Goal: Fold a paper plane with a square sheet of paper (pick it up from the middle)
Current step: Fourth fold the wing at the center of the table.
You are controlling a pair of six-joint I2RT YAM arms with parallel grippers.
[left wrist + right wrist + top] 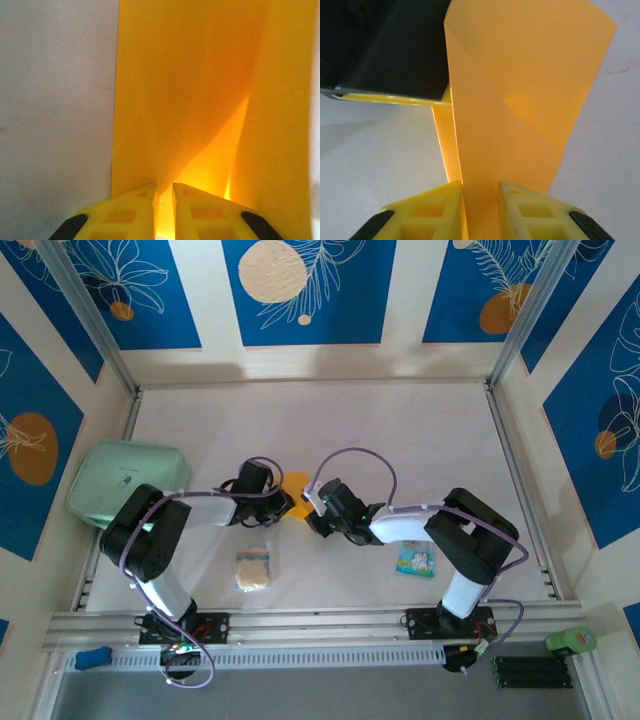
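The square sheet of paper (296, 483) is orange-yellow, partly folded, and resting on the table between the two arms. My left gripper (285, 502) comes at it from the left. In the left wrist view the left gripper (165, 192) is shut on the paper's (190, 90) lower edge, its yellow fingers almost touching. My right gripper (312, 505) faces it from the right. In the right wrist view the right gripper (480, 187) stands slightly open, and a folded flap of the paper (520, 85) runs through the gap against the left finger. The left gripper's black body (395, 45) shows behind.
A pale green box (128, 483) sits at the left edge of the white table. A small beige spongy square (254, 568) lies near the front left, and a blue-white packet (415, 559) lies near the front right. Walls close the table's back and sides.
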